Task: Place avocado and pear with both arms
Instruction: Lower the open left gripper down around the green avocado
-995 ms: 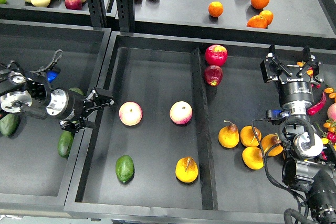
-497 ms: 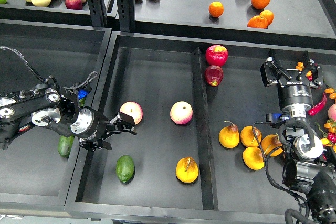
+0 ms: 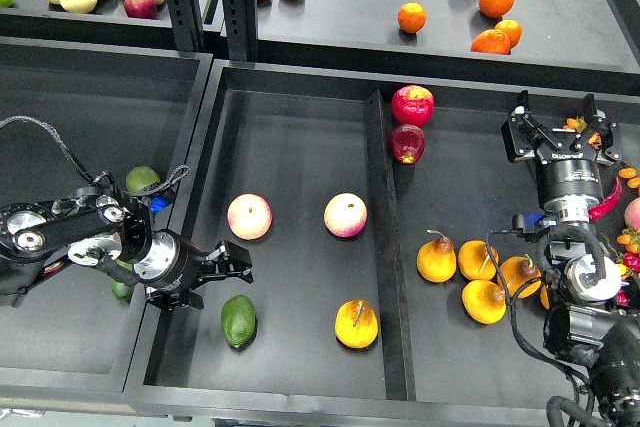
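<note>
The dark green avocado (image 3: 238, 321) lies in the front left of the middle tray (image 3: 290, 117). The bright yellow-orange pear (image 3: 356, 324) with a reddish blotch lies to its right, near the divider (image 3: 377, 197). My left gripper (image 3: 233, 264) comes in from the left, open and empty, just above and left of the avocado and not touching it. My right gripper (image 3: 555, 115) is open and empty, held over the right compartment, well behind and to the right of the pear.
Two pink-and-yellow apples (image 3: 248, 216) (image 3: 345, 215) lie mid-tray. Two red apples (image 3: 411, 105) sit behind the divider. Several duller pears (image 3: 436, 259) lie under my right arm. A lighter avocado (image 3: 141, 179) is in the left tray. Oranges (image 3: 410, 17) are on the shelf.
My left gripper has swung right over the tray wall and then down, and now stands close to the avocado. The right gripper has barely moved. No fruit has moved.
</note>
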Controlling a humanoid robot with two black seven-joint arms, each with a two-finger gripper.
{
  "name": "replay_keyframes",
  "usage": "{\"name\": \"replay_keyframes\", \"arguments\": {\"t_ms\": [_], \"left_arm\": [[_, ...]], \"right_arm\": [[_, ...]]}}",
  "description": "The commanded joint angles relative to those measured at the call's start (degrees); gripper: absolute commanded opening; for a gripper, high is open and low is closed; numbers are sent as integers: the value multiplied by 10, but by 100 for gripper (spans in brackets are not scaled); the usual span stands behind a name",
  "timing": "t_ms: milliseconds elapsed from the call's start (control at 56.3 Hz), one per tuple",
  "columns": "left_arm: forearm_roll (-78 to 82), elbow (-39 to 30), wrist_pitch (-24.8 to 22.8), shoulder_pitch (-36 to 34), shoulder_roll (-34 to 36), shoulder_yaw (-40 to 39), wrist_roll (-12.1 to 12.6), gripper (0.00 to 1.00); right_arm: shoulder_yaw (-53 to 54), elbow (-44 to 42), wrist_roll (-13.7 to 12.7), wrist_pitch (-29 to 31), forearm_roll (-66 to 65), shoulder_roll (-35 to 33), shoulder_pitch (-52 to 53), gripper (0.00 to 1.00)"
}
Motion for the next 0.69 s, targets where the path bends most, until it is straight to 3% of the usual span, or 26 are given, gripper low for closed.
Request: {"name": "replay_keyframes", "arguments": {"t_ms": [0,231,675], "left_arm": [[13,19,0,5,-15,-5,0,99],[41,81,0,10,-41,-14,0,99],[56,121,0,28,-62,-16,0,99]], "right_arm": [[0,2,0,0,0,0,0,99],[1,7,1,0,1,1,0,99],[4,13,1,0,3,2,-2,99]]}}
